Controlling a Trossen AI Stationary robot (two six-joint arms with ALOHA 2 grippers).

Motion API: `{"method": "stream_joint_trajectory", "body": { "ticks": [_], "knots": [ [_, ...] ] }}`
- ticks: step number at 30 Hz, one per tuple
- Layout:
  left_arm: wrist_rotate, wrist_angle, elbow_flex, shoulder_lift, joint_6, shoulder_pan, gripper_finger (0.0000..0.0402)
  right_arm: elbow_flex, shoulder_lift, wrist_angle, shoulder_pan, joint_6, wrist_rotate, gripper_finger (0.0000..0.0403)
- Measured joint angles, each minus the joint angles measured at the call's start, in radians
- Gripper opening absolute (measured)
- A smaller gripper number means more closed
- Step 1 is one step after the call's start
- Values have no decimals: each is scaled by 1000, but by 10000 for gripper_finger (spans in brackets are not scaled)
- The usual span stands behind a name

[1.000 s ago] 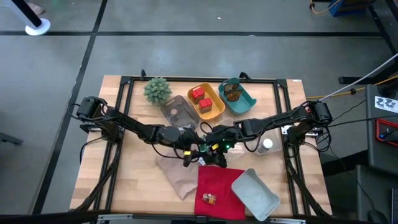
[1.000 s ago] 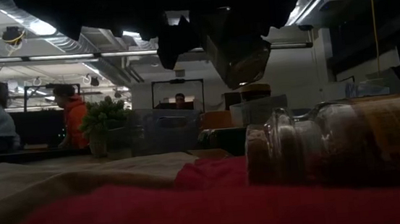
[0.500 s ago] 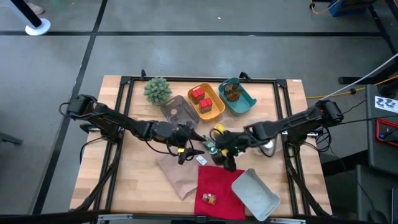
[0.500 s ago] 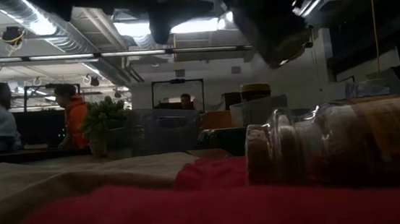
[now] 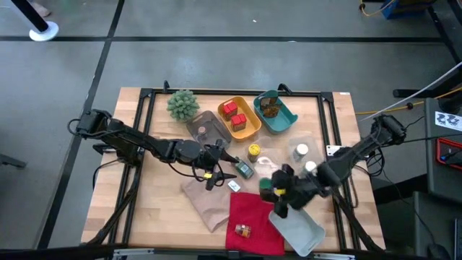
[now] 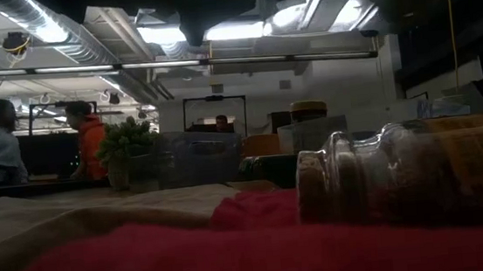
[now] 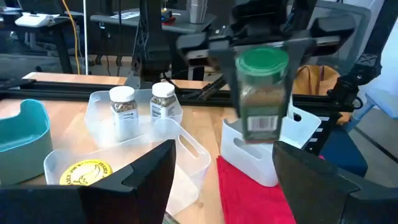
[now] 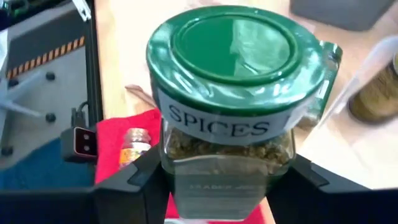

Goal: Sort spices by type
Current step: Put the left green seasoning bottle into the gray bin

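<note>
My right gripper (image 5: 279, 192) is shut on a green-capped spice jar (image 8: 230, 93), held in the air over the near right of the table, above the red cloth (image 5: 253, 217) and the white tray (image 5: 297, 225). My left gripper (image 5: 216, 170) stands open and holds nothing near the table's middle, its fingers (image 7: 146, 180) facing the jar (image 7: 262, 93). A yellow-capped jar (image 5: 254, 152) stands upright beside a clear tray with two white-capped jars (image 5: 300, 151). A small jar (image 6: 403, 174) lies on its side on the red cloth. My right gripper pinches the jar's glass body (image 8: 180, 162) just below the green cap, one finger (image 8: 134, 186) on each side. The fingers come slanting down from the table's right side. The jar hangs nearly upright, cap up, lifted clear of cloth and tray.
At the far side stand a spiky plant (image 5: 182, 105), a clear tray with a brown jar (image 5: 204, 131), an orange tray with red tins (image 5: 231, 112) and a teal tray with brown jars (image 5: 271, 108). A tan cloth (image 5: 206, 202) lies near centre, a small green tin (image 5: 244, 170) beside it.
My right gripper has carried the green-capped jar from the table's middle, next to my left gripper, toward the right and near edges, rising and turning as it went. The jar stays clear of the table. My left gripper has risen a little.
</note>
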Motion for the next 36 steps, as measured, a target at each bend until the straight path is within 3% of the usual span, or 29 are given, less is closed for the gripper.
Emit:
{"method": "stream_joint_trajectory", "body": {
  "ticks": [8,15,24,36],
  "knots": [
    [0,-40,0,0,-1,-6,251,0,10,-36,197,257,239,204],
    [0,-77,0,0,-16,-13,251,1,17,-98,341,466,354,204],
    [0,-82,-1,0,-36,-49,251,1,76,-119,483,637,366,204],
    [-1,-81,-1,1,-98,-96,251,1,144,-119,574,678,359,204]
  ]
}}
